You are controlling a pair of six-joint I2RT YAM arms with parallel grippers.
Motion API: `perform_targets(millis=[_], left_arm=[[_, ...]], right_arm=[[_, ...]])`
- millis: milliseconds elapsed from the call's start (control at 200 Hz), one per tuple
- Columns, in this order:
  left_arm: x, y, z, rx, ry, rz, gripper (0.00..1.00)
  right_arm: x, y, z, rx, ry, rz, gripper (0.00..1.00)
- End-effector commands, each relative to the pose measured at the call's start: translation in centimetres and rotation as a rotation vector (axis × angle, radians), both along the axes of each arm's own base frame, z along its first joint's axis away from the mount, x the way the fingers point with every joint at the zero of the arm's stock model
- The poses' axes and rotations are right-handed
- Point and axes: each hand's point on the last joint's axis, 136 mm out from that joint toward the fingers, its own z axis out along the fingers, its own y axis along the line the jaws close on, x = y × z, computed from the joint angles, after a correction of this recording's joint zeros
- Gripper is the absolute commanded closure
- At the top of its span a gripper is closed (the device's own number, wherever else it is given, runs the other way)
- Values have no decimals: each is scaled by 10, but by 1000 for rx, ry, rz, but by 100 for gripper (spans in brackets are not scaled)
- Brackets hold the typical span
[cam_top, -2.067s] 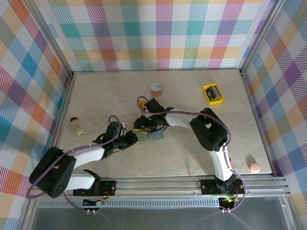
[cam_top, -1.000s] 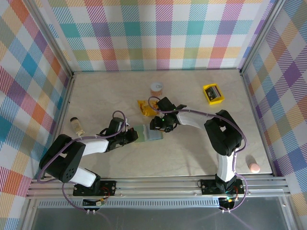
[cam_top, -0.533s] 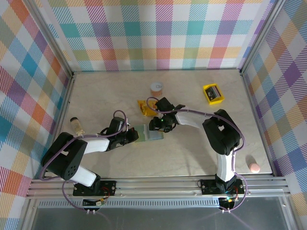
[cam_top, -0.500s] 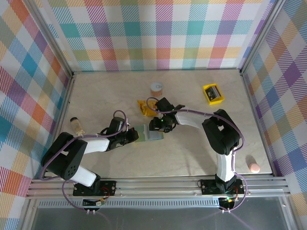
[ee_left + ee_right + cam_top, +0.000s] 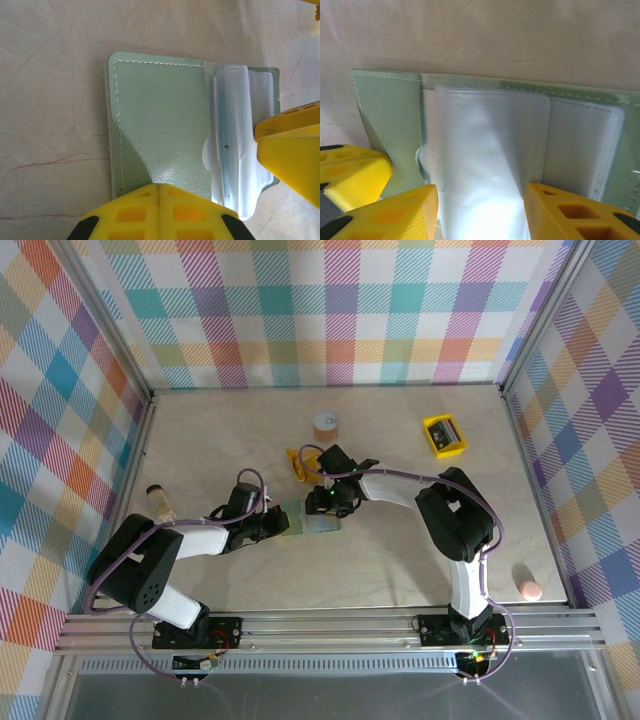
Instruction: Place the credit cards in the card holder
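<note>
While the card holder (image 5: 308, 520) lies open and flat near the middle of the tabletop (image 5: 220, 440), the left fingers (image 5: 131, 212) are shut tight together and rest on its green edge. The right fingers (image 5: 400, 212) are apart, one on each side of the clear pockets (image 5: 485, 150) on the other half. I cannot tell if they touch the plastic. A yellow packet (image 5: 300, 462) lies just behind.
</note>
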Motion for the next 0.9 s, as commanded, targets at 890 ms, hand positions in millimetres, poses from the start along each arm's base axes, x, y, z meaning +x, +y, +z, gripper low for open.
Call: perform_targets(millis=[890], left_arm=[[6, 11, 17, -3, -33, 9, 100]], right_arm=[[-3, 52, 23, 156, 37, 2, 61]])
